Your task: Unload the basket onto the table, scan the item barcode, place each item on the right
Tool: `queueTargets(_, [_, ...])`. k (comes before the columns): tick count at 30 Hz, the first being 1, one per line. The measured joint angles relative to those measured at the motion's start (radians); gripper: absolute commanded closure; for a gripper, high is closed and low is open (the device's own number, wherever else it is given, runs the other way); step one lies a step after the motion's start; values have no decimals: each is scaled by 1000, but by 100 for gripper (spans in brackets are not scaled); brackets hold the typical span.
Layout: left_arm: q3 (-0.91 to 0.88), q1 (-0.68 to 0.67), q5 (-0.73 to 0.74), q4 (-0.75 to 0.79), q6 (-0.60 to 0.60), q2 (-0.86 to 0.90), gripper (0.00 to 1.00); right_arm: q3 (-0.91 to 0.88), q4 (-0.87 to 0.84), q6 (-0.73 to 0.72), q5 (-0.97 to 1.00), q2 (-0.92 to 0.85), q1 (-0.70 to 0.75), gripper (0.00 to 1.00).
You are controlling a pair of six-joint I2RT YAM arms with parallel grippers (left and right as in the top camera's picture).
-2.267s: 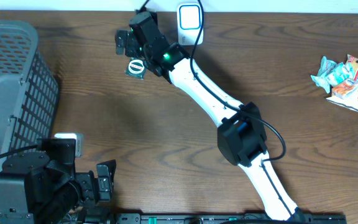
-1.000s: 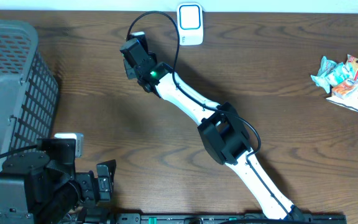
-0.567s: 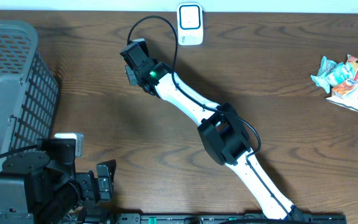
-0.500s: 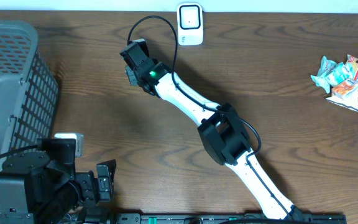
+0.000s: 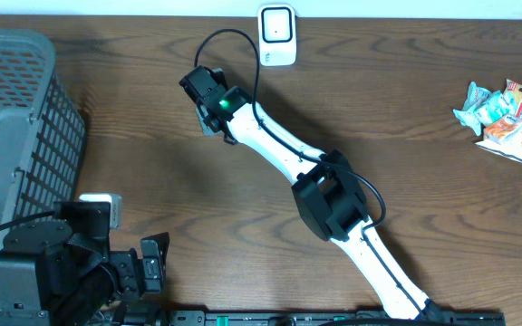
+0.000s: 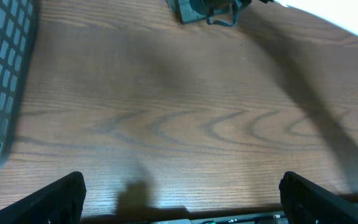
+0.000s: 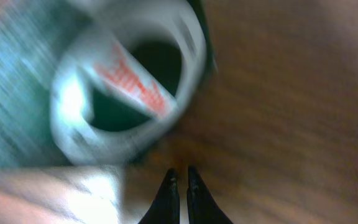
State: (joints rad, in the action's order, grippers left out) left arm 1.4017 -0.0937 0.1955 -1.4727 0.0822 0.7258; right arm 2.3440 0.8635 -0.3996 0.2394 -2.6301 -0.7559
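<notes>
Closing down hard now, the right gripper (image 7: 179, 176) has its two dark fingers pressed together, where a couple of seconds ago they stood spread over the item. The small dark-green packet with a white ring and red print on it (image 7: 135, 84) lies just ahead of those fingertips in the right wrist view, blurred and very close. Whether an edge of the packet is actually pinched, the blur does not let me say; no part of it shows between the tips.

From overhead, the wrist has slid a little right and toward the robot over the last half second. The packet is almost wholly hidden beneath it, on the brown wooden table (image 5: 424, 181) in the far left-centre. The white box-shaped scanner (image 5: 277, 32) sits at the far edge, near but clearly apart, so no barcode is in front of it yet.

My read: this is the pick, and it looks doubtful, since fingers this tightly together suggest a thin edge at best or a miss.

The left gripper (image 6: 180, 186) is parked near the robot beside the grey mesh basket (image 5: 7, 136), spread wide and carrying nothing.
</notes>
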Motion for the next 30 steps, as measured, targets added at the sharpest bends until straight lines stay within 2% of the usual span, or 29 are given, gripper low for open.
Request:
queueTargets(5, [0, 0, 0, 0, 0, 0, 2, -5, 107, 1, 43, 52, 0, 99])
queueTargets(9, [0, 0, 0, 0, 0, 0, 2, -5, 82, 2, 64, 111, 0, 97])
queueTargets(11, [0, 0, 0, 0, 0, 0, 2, -5, 21, 0, 66, 137, 0, 83])
queueTargets(15, [0, 0, 0, 0, 0, 0, 2, -3, -132, 6, 42, 152, 0, 39])
queueTargets(17, [0, 0, 0, 0, 0, 0, 2, -5, -216, 10, 17, 151, 0, 23])
queueTargets(19, [0, 0, 0, 1, 0, 0, 2, -5, -286, 10, 2, 150, 0, 15])
queueTargets(21, [0, 0, 0, 0, 0, 0, 2, -5, -364, 12, -13, 150, -2, 12])
queueTargets(22, [0, 0, 0, 0, 0, 0, 2, -5, -402, 12, -20, 150, -2, 15])
queueTargets(26, [0, 0, 0, 0, 0, 0, 2, -4, -537, 15, -32, 125, -2, 75])
queueTargets(28, [0, 0, 0, 0, 0, 0, 2, -4, -607, 14, -39, 98, -2, 82])
queueTargets(30, [0, 0, 0, 0, 0, 0, 2, -4, -685, 14, -50, 58, -2, 78])
